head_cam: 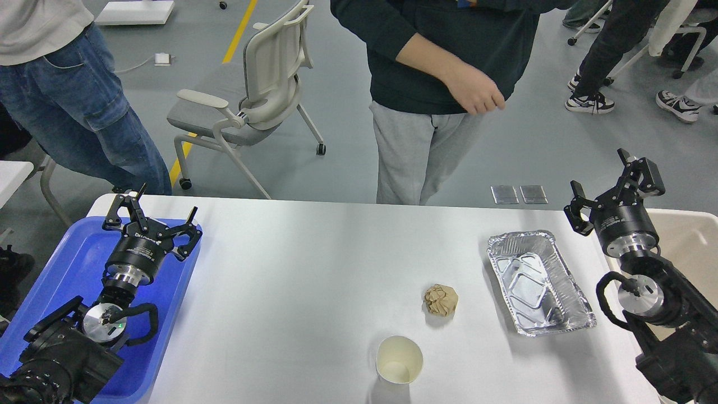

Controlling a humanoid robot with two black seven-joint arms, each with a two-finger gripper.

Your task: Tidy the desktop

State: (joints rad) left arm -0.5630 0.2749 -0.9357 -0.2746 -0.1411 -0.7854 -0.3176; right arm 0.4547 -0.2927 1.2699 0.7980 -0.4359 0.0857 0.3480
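The white desktop point(314, 264) fills the lower part of the head view. On it lie a crumpled brown paper ball point(441, 299), an empty paper cup point(399, 359) standing upright near the front edge, and an empty foil tray point(537, 282) to the right. My left gripper point(150, 216) hangs open over the blue tray point(61, 269) at the far left, holding nothing. My right gripper point(611, 188) is open above the table's back right corner, beside the beige bin point(693, 241), also holding nothing.
A person point(432, 95) stands right behind the table's far edge, one hand hanging at waist height. A white office chair point(252, 101) sits behind to the left. More people stand at the far left and back right.
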